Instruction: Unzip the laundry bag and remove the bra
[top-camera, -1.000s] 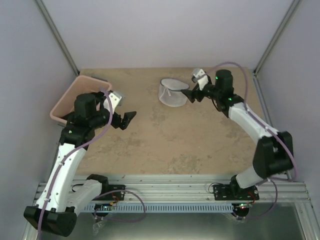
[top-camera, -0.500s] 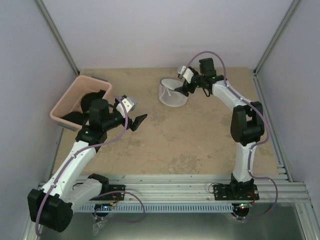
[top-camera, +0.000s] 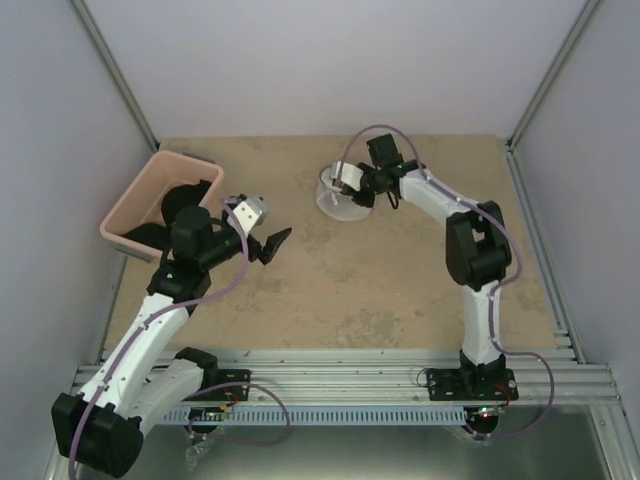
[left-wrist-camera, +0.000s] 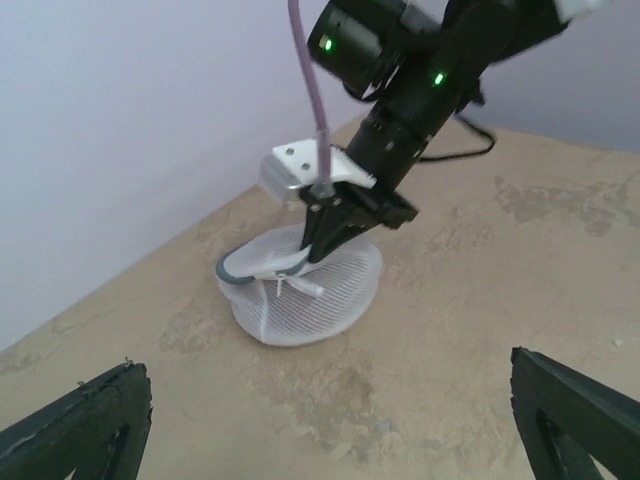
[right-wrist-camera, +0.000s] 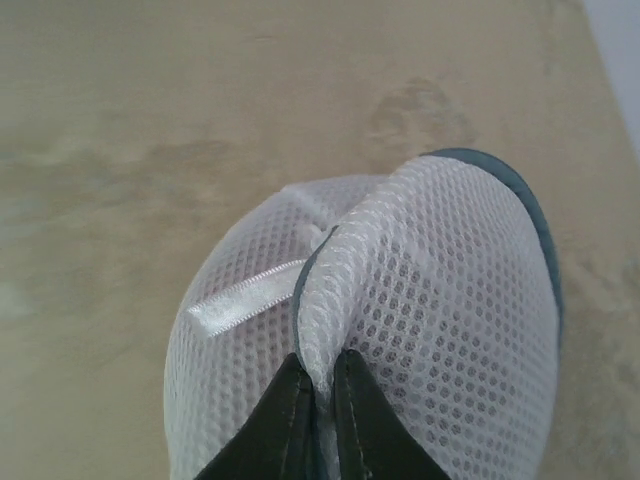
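The laundry bag (top-camera: 338, 200) is a small white mesh drum with a dark rim (right-wrist-camera: 537, 222), standing at the back middle of the table. My right gripper (top-camera: 346, 186) comes down on its top and is shut on a pinched fold of mesh beside the rim (right-wrist-camera: 322, 362). A white ribbon tab (right-wrist-camera: 245, 300) sticks out just left of the fold. The left wrist view shows the bag (left-wrist-camera: 300, 295) dented under the right gripper (left-wrist-camera: 318, 245). My left gripper (top-camera: 272, 244) hangs open and empty over the table left of the bag, its fingers far apart (left-wrist-camera: 330, 420). The bra lies in the pink bin.
A pink rectangular bin (top-camera: 135, 200) with black garments (top-camera: 188, 195) in it sits at the table's left edge, just behind my left arm. Grey walls close off the back and sides. Bare tan tabletop (top-camera: 380, 280) lies between the bag and the arm bases.
My right gripper swung left from beside the bag onto its top and shut on the mesh fold. My left arm reached out a little to the right, still open.
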